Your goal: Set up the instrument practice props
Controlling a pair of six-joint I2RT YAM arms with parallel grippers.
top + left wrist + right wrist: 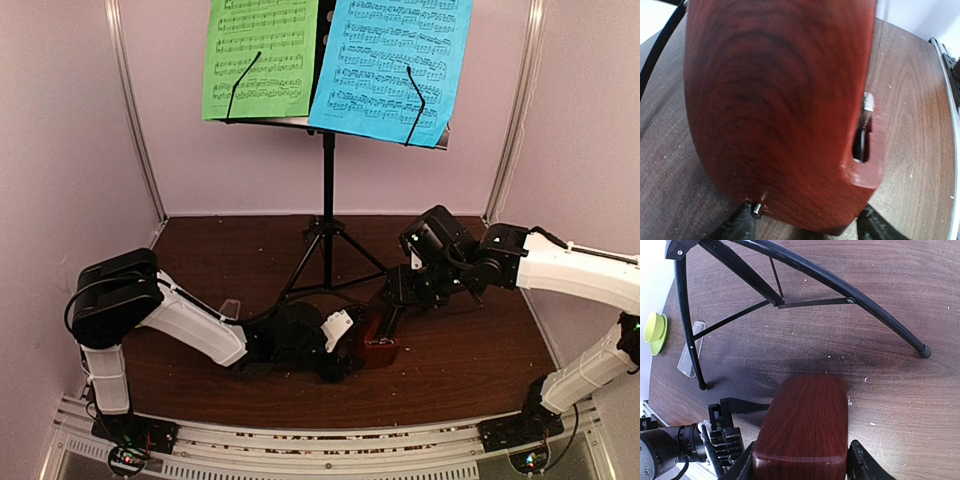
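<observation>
The black tripod music stand (pixel 328 180) stands at the back with the green sheet (pixel 260 55) and the blue sheet (pixel 390 65) on its desk. The dark red-brown metronome (pixel 381 346) is on the table in front of the stand's legs (pixel 840 287). My left gripper (pixel 362 350) is opening around its lower part; its wooden face fills the left wrist view (pixel 780 110) between the fingertips (pixel 742 226). My right gripper (pixel 397 298) is shut on its upper part (pixel 805 430). The clear cover (pixel 690 351) lies apart on the table by a stand leg.
A lime green cup and saucer (pixel 655 331) sit far left in the right wrist view. The stand's three legs spread over the middle of the brown table (pixel 470 370). Purple walls close in the back and sides.
</observation>
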